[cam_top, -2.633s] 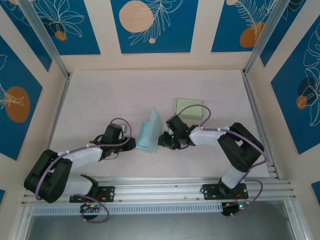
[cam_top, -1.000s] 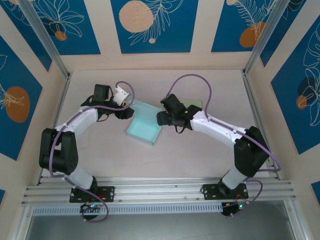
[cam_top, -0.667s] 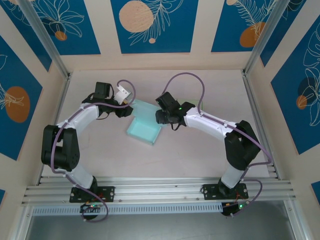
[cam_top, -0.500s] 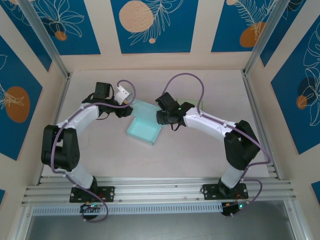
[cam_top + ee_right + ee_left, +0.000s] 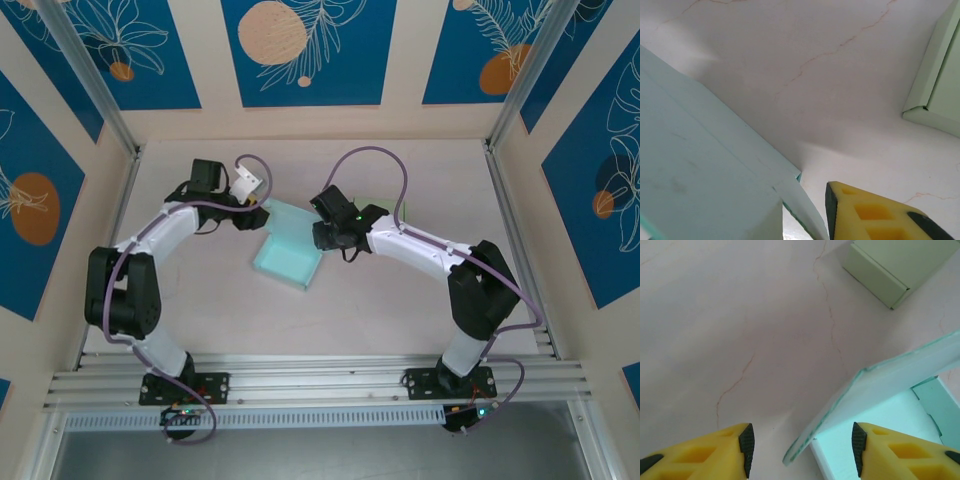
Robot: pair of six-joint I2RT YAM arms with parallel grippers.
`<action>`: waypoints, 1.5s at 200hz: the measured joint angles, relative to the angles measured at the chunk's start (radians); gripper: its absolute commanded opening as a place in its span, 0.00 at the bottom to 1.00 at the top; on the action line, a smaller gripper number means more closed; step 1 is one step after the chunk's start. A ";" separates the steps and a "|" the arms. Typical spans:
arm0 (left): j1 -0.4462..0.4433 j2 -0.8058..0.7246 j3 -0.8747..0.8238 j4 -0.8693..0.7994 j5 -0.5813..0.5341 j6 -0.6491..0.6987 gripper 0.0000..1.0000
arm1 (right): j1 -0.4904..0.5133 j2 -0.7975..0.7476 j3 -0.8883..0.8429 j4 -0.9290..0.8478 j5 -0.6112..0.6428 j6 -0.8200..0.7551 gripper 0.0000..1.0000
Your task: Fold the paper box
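Observation:
The teal paper box lies open in the middle of the table with its far flap raised. My left gripper is at the box's far left corner. In the left wrist view the left gripper stands open, and the edge of the raised flap passes between its pads without touching them. My right gripper is at the right edge of the raised flap. In the right wrist view one yellow finger sits just outside a thin side flap, while the raised flap hides the other finger.
A pale green folded box lies flat on the table behind the teal one, at the right edge of the right wrist view. The pink tabletop is bounded by panel walls on three sides and an aluminium rail at the front.
Since the earliest frame the box has gone from upright to lying open in about the same spot. In the last second the right gripper edged left, and the left wrist shifted slightly.

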 measured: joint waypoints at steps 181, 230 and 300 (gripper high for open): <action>-0.129 -0.099 -0.161 0.219 -0.225 -0.217 0.00 | 0.000 0.079 0.114 -0.046 0.146 -0.045 0.24; -0.180 -0.164 -0.247 0.348 -0.367 -0.378 0.00 | -0.051 0.158 0.195 -0.036 0.165 -0.068 0.29; -0.237 -0.164 -0.368 0.502 -0.497 -0.563 0.00 | -0.091 0.215 0.246 0.027 0.137 -0.075 0.13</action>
